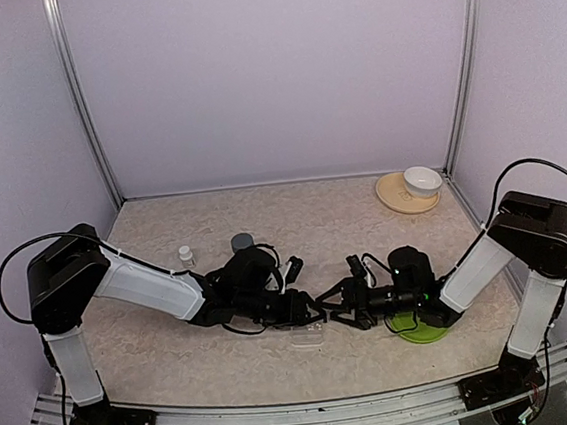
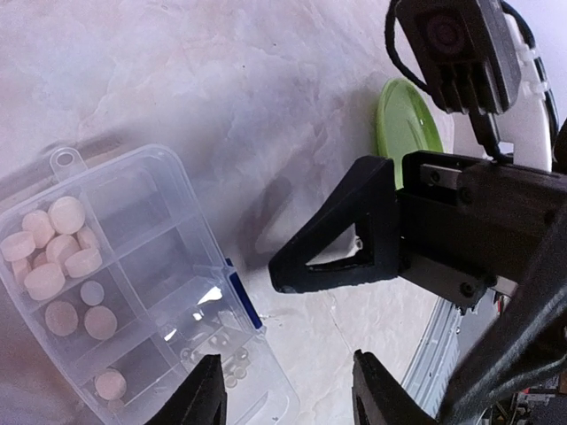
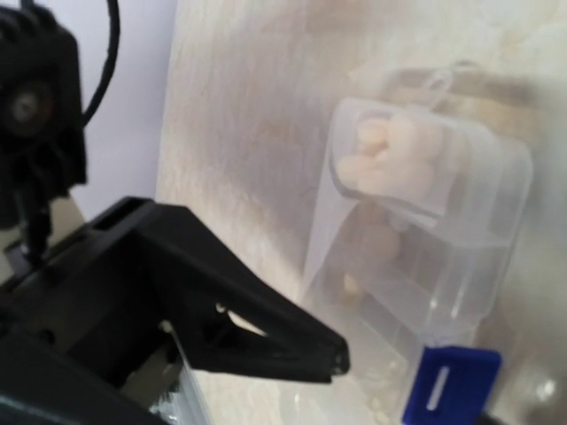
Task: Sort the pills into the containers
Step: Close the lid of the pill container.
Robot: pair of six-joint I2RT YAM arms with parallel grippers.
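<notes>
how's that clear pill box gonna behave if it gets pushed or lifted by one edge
The pill organiser looks like thin clear plastic, so it is probably light. Being flat, it would likely slide on the smooth table rather than tip. The loose pills heaped in its compartments would likely shift if it tilts.

Your pill organiser [image 2: 177, 190] is clear, glossy plastic with an opaque blue plastic latch [image 2: 241, 301]. The pills [image 2: 53, 243] inside it look chalky and matt. Under the organiser, the tabletop [image 2: 177, 71] is smooth and stone-patterned with a dull sheen. Beside the organiser, the right gripper's fingers [image 2: 359, 195] are matt black plastic. The green disc [image 2: 406, 124] is glossy.
</notes>
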